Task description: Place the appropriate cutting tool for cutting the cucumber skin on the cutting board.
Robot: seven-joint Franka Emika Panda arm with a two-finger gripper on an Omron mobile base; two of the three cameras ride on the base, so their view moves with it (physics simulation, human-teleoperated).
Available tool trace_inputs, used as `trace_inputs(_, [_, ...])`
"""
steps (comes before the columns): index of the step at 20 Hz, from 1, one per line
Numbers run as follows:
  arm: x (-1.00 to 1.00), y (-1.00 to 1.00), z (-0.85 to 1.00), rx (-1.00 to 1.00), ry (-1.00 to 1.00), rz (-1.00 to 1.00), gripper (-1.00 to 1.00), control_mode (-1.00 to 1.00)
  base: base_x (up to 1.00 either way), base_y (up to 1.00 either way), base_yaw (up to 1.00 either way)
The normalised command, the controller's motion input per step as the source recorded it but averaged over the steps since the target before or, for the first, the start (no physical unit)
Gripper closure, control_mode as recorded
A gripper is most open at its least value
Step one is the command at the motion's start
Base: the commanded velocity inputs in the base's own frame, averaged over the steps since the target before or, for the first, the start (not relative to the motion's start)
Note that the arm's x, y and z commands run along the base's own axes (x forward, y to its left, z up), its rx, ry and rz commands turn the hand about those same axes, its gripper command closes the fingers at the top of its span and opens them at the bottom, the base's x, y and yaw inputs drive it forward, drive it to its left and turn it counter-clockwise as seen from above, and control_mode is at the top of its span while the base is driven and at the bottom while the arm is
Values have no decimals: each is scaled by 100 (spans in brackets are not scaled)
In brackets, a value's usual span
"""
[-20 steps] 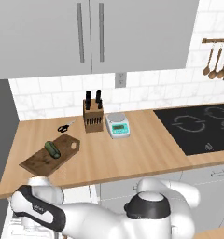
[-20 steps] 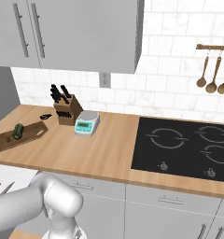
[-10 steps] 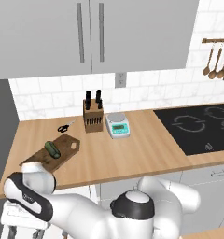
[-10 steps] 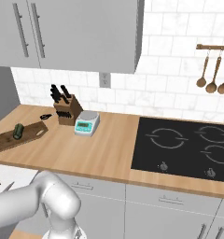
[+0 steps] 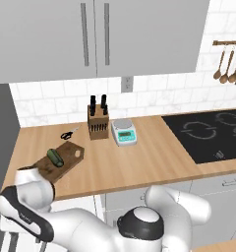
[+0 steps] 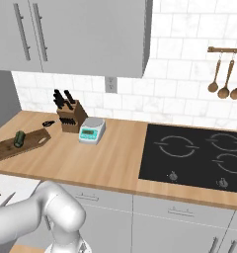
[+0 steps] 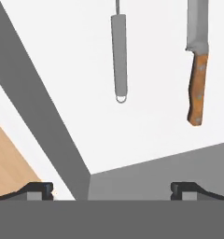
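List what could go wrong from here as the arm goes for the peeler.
1. In the hand view, the brown-handled knife lies close beside the grey peeler; a drifting end effector might grab or nudge the wrong tool.
2. The peeler's handle is slim, so the wide-open fingers could close off-centre and miss it.
3. The cucumber already sits on the cutting board; a careless placement could knock it.

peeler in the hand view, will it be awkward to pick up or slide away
The peeler looks slim, stiff and probably light, so it should lift easily. It lies flat on a smooth white surface, so it may skid if nudged. The open gripper would likely grip best across the straight handle.
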Motion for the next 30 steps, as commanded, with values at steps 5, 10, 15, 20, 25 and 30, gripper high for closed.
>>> trace_inputs(5, [31,-22,-21,-1,0,3,-100,-100,0,0,0])
trace_inputs(10, [10,-19,-28,0,-1,5,-100,-100,0,0,0])
trace_inputs(15, [0,-23,-23,0,-4,3,-100,-100,0,0,0])
trace_inputs(20, [2,-16,-25,0,-1,2,-100,-100,0,0,0])
trace_inputs(25, [0,-1,-25,0,-3,0,-100,-100,0,0,0])
trace_inputs(30, [0,4,-15,0,-4,0,-100,-100,0,0,0])
